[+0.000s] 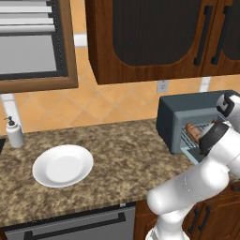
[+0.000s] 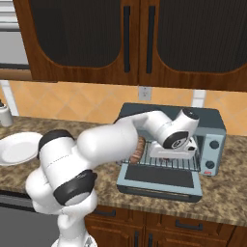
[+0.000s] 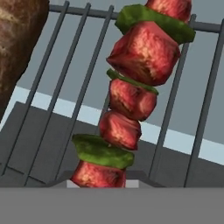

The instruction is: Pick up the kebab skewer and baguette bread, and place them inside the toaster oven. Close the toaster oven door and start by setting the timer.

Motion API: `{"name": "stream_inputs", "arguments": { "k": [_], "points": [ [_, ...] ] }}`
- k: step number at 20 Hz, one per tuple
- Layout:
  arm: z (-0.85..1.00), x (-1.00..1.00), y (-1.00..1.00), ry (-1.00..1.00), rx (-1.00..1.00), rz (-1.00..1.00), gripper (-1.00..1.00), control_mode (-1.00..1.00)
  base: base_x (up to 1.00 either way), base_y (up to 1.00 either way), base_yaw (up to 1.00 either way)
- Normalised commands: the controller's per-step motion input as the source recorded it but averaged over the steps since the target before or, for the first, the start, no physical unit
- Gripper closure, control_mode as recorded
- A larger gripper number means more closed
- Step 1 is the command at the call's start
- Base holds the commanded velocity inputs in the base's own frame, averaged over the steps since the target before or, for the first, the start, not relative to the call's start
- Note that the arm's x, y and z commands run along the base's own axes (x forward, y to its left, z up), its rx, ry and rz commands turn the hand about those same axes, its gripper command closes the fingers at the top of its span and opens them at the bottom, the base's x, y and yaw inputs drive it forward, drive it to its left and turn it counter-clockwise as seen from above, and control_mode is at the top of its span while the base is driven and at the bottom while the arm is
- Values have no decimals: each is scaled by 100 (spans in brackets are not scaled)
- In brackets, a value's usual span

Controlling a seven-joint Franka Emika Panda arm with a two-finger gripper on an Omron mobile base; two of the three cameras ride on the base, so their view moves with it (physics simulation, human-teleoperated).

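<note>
Gripper (image 2: 174, 153) apparently clamps the kebab skewer (image 3: 131, 94) (over the oven rack (image 3: 65, 78)).

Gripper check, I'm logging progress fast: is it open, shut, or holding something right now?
Gripper: shut on the kebab skewer, over the toaster oven rack.

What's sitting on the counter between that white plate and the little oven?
Nothing: bare speckled counter runs from the white plate to the toaster oven, seen in the left base view.
</note>
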Motion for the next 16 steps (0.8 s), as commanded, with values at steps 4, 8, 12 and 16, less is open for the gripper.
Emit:
{"name": "stream_inputs", "arguments": {
  "k": [4,8,12,16],
  "points": [
    [-22,-5,0,-4,0,0,-100,-100,0,0,0],
    [0,0,0,-6,0,0,-100,-100,0,0,0],
    [4,-10,-1,-4,0,0,-100,-100,0,0,0],
    [47,-74,-2,-5,0,-2,-100,-100,0,0,0]
  ]
}}
